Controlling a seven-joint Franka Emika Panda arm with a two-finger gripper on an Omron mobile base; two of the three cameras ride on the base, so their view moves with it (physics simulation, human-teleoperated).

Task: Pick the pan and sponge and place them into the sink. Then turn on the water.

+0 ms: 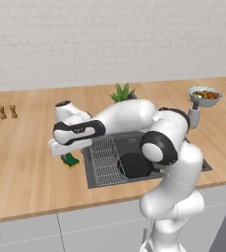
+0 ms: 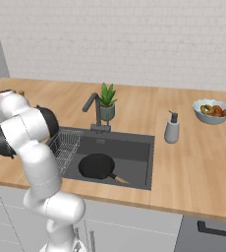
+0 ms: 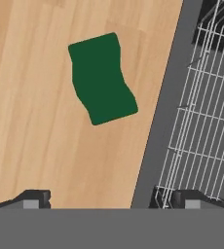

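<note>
Sponge [image 1: 70, 160], small and rectangular, dark green on top over a yellow layer, is seen lying flat on the wooden tabletop [image 1: 26, 162], just beside the left rim of the sink and apart from it. It is judged the item in hand: the end effector [image 3: 109, 197] hangs directly above it with fingers spread wide and nothing between them, presumably so the sponge can be straddled on descent. In the hand view the sponge sits off-centre, toward the far side from the fingertips, so some alignment is judged to be needed before closing.

Large dark grey recessed sink [image 2: 134, 167] already holds the round, shallow black frying pan [image 2: 97, 166], resting flat on the basin floor with its short handle pointing toward the front-right corner; that part of the task is judged done. A wire dish rack [image 2: 66, 145] occupies the left end of the basin. The dark grey angular faucet [image 2: 92, 109] stands behind the basin; no stream is seen, so the water is judged not yet on.

Count, left to right:
- two small brown shakers [image 1: 7, 112]
- one sponge
- one dish rack
- one pan
- one faucet
- one potted green plant [image 2: 107, 102]
- one grey soap dispenser [image 2: 172, 129]
- one pale blue fruit bowl [image 2: 212, 111]
</note>
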